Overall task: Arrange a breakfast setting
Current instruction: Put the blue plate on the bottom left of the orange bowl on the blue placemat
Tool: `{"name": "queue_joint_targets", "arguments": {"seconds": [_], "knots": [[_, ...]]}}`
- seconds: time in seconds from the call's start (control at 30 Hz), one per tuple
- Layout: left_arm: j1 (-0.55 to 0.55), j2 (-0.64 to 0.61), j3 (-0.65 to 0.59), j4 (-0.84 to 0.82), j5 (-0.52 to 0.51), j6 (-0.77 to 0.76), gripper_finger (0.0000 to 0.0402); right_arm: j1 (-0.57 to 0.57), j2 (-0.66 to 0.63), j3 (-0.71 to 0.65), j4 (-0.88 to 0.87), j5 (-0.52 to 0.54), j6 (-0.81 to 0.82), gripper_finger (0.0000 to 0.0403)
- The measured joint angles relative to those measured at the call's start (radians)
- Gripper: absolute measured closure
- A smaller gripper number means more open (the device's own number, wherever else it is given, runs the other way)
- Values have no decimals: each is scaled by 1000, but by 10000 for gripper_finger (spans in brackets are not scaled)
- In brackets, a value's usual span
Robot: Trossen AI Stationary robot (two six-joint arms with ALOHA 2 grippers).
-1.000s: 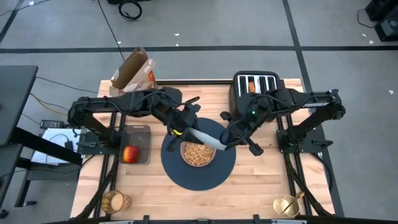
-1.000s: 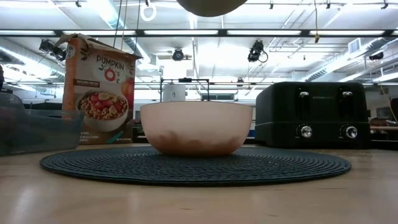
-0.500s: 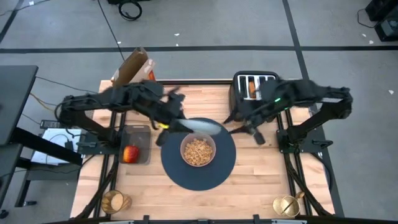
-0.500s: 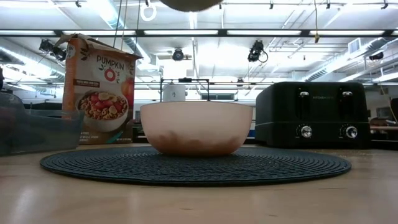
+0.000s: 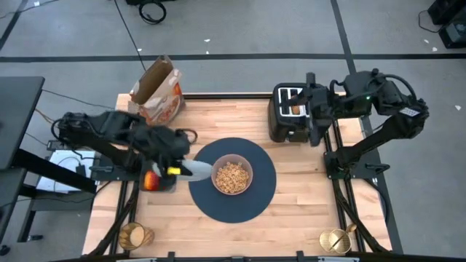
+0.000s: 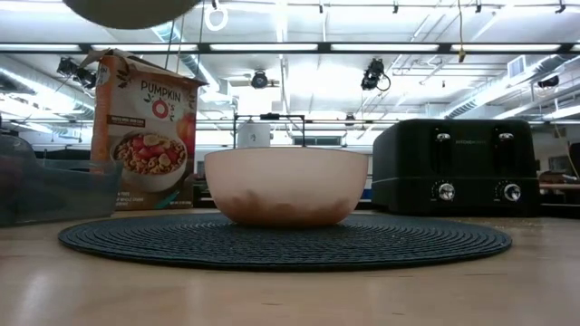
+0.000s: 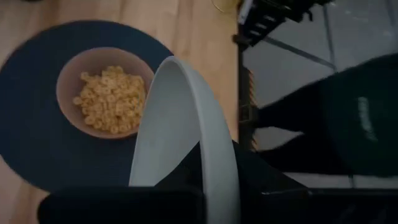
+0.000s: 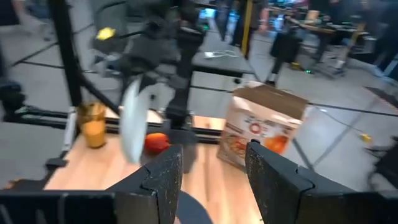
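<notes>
My left gripper (image 5: pixel 182 169) is shut on the pale blue-grey plate (image 5: pixel 198 170). It holds it on edge just left of the navy placemat (image 5: pixel 251 207), high above the table. The plate's underside shows at the top of the low view (image 6: pixel 127 7). The pink bowl (image 5: pixel 231 177) holds cereal and sits on the middle of the placemat. My right gripper (image 8: pixel 214 180) is open and empty, raised beside the black toaster (image 5: pixel 290 115). The red apple (image 5: pixel 151 180) lies in a grey bin. The amber cup (image 5: pixel 133 235) stands at the near left corner. My left gripper pinches the plate's rim (image 7: pixel 208 163) between its two fingers, one finger on each face. The fingers come from the table's left side. The plate is lifted clear and stands tilted on edge, its far rim (image 7: pixel 171 62) toward the bowl.
A cereal box (image 5: pixel 156 91) stands at the far left. A brown bagel piece (image 5: pixel 294 109) shows in a toaster slot. A gold spoon (image 5: pixel 335 239) lies at the near right corner. Bare wood lies to the right of and in front of the placemat.
My left gripper has carried the plate from above the bowl's far side toward the table's left and near edges, tipping it more on edge. My right gripper has drawn away from the plate, up and toward the far right, to the toaster.
</notes>
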Motion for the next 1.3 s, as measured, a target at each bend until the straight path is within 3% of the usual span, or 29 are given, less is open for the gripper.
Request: {"name": "queue_joint_targets", "arguments": {"seconds": [0.23,0.37,0.53,0.87,1.0,1.13,1.3], "knots": [[-148,109,-2,20,-211,-29,363,-29,24,-1,0,140,-7,222],[-212,194,-2,27,-227,-87,364,-65,33,-1,-5,198,-8,222],[-290,297,-2,83,-273,-182,364,-92,35,-1,-48,197,-8,222],[-372,396,-2,271,-324,-410,364,-56,33,-2,-319,187,28,222],[-373,394,20,321,-320,-412,365,-25,29,-2,-408,186,152,222],[-380,394,136,307,-310,-316,365,25,24,-2,-491,186,337,222],[-461,393,284,204,-410,-217,365,89,26,-2,-510,196,555,222]]}}
